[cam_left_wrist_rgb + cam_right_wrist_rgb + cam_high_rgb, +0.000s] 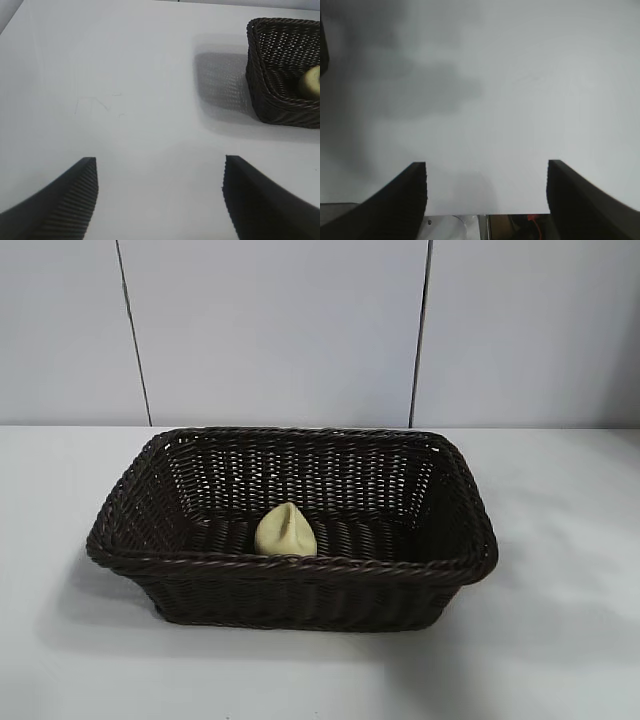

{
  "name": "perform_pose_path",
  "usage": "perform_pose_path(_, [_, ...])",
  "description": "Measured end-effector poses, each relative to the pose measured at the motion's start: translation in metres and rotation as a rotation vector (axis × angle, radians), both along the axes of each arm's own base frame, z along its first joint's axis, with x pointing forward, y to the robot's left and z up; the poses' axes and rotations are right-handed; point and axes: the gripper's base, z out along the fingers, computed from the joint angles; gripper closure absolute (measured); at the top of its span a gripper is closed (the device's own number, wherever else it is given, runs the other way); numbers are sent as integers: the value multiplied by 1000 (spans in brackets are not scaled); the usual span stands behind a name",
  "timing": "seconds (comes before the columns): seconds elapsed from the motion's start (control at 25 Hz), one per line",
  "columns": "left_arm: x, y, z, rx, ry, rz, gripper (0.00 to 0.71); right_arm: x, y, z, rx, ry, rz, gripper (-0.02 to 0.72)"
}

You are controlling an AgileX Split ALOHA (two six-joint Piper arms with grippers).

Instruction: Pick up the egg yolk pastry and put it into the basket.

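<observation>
Now | creased dough-like egg yolk pastry (286, 531) | inside woven wicker basket (300, 568)

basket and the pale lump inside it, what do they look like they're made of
Basket: dark brown woven strands with a braided rim and gaps between the weaves; wicker or a plastic imitation, a slight sheen leaves that open. Egg yolk pastry: matte cream-yellow, rounded with a soft crease on top, so it looks like dough, though a moulded replica cannot be ruled out.
</observation>
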Motion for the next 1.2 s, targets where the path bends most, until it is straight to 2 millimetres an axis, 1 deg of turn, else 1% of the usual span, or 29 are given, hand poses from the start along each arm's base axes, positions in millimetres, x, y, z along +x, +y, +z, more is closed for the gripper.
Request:
perform_pose_path(0.08, [0,0,0,0,0,0,199,-30,3,8,-6,-66,1,209])
perform_pose_path(0.12, [0,0,0,0,0,0,199,-43,4,5,-7,-81,1,209])
perform_pose_path(0.24, [0,0,0,0,0,0,199,-78,7,7,-18,-202,1,209])
perform_pose_path(0.36, [0,0,0,0,0,0,199,-111,10,1,-29,-317,0,209])
perform_pose_path(0.48, [0,0,0,0,0,0,199,-139,12,-12,-36,-384,2,209])
perform_pose_path(0.6, [0,0,0,0,0,0,199,-159,14,-28,-39,-421,2,209])
perform_pose_path(0.68, [0,0,0,0,0,0,199,-170,15,-34,-43,-470,2,209])
perform_pose_path(0.8, [0,0,0,0,0,0,199,-180,16,-31,-52,-568,2,209])
perform_pose_path(1.2, [0,0,0,0,0,0,199,-216,19,-25,-74,-816,1,209])
